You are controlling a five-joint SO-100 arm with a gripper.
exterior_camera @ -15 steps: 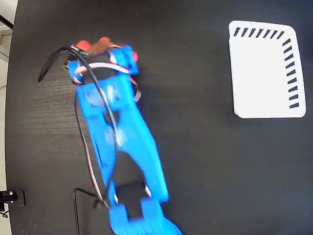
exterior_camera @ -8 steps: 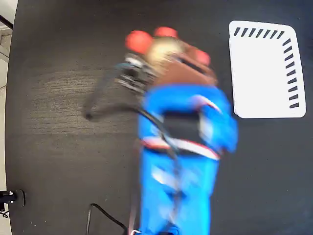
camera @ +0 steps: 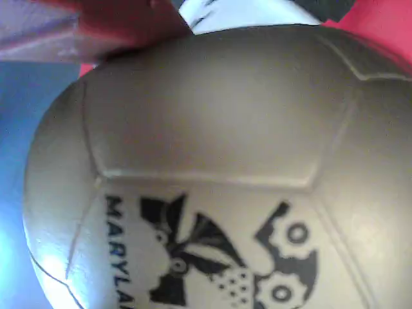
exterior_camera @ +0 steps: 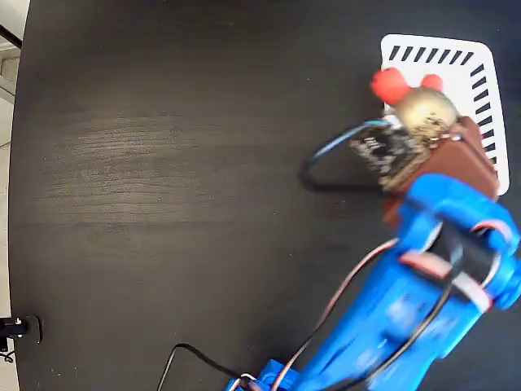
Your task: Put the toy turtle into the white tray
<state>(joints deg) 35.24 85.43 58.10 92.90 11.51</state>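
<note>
In the fixed view the toy turtle (exterior_camera: 423, 110), with its shiny beige shell and red head (exterior_camera: 388, 82), hangs over the left part of the white tray (exterior_camera: 456, 77). My gripper (exterior_camera: 429, 124), brown-fingered on a blue arm (exterior_camera: 423, 301), is shut on the turtle from the lower right. The shell (camera: 212, 161) and its dark printed mark fill the wrist view. There a reddish finger (camera: 116, 19) lies across its top, and a strip of the white tray (camera: 244, 13) shows behind. Whether the turtle touches the tray is unclear.
The black table (exterior_camera: 163, 163) stretches to the left of the tray. A black cable loop (exterior_camera: 321, 163) hangs from the gripper's circuit board (exterior_camera: 383, 151). The table's left edge (exterior_camera: 18, 163) borders a pale floor, and a small black fitting (exterior_camera: 16, 328) sits at the lower left.
The arm has swung from the table's upper left across to the right, carrying the turtle, which is now over the tray's left part.
</note>
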